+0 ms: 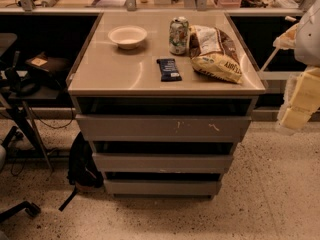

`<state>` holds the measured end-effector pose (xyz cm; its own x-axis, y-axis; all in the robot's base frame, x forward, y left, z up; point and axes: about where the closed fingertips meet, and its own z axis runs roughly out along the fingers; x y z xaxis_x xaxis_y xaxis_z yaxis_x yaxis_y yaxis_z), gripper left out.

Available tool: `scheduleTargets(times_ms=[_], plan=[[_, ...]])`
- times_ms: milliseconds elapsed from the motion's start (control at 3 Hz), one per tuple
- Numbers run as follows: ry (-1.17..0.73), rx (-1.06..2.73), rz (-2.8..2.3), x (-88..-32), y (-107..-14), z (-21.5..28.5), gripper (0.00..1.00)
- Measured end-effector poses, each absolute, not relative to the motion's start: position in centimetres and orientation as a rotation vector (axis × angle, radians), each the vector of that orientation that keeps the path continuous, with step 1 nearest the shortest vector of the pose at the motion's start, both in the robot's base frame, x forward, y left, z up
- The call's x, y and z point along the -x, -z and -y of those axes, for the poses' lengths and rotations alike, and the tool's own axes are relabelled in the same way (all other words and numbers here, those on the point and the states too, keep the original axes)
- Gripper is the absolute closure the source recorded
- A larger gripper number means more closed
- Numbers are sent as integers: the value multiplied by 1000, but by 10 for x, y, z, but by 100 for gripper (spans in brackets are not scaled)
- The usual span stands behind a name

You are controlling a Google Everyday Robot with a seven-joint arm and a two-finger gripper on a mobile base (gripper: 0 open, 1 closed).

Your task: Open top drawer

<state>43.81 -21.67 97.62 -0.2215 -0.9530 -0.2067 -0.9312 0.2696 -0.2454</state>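
Observation:
The top drawer [162, 127] is the widest grey front of the cabinet, just under the countertop [115, 69], with small white scuff marks right of centre. A dark gap shows above it. Two narrower grey drawer fronts [162, 162] sit below it. My gripper [298, 102], pale yellow and white, hangs at the right edge of the view. It is to the right of the cabinet well above the top drawer's height, well apart from the drawer front, and holds nothing that I can see.
On the countertop stand a white bowl [128, 36], a green can [178, 35], a chip bag [215, 52] and a dark blue snack bar [169, 69]. A black backpack [82, 164] lies on the floor left of the cabinet, beside a dark side table [30, 84].

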Motion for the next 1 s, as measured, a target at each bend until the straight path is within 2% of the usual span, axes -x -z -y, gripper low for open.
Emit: scheduleTargets(times_ms=[333,1000], plan=[[101,1722,-2224,-438,-976,216,0],[-21,1737,-2201,-435,-909,219,0]])
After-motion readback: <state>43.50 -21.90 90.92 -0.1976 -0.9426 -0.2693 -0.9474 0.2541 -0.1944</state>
